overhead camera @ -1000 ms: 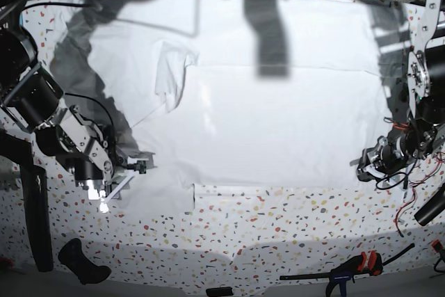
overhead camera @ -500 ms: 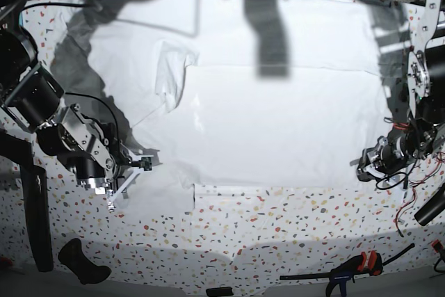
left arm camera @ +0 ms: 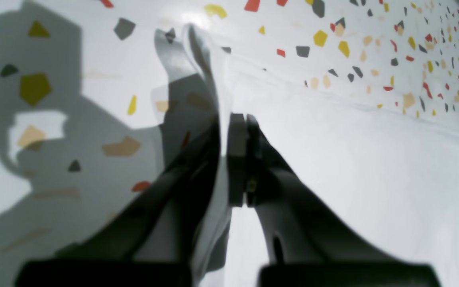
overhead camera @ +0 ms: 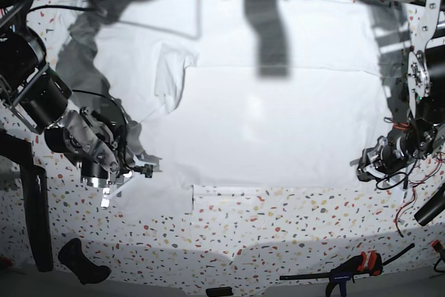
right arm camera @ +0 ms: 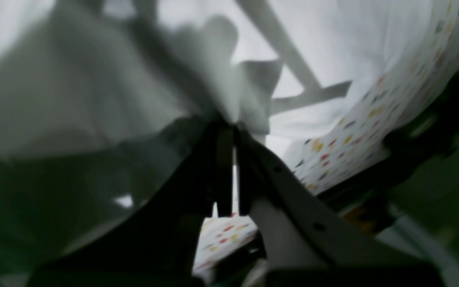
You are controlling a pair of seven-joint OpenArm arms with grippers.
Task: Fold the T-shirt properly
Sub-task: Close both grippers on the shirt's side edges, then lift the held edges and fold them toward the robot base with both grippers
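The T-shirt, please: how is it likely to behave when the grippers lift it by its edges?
Probably floppy: the T-shirt lies flat yet wrinkled, and a thin fold stands pinched in the left gripper. It likely sags between grips, since cloth bunches at the right gripper. It looks light for its size, and may drag on the speckled table.

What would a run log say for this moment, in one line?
task: fold T-shirt | left gripper: shut on shirt edge | right gripper: shut on shirt cloth | shirt: spread on speckled table, unfolded
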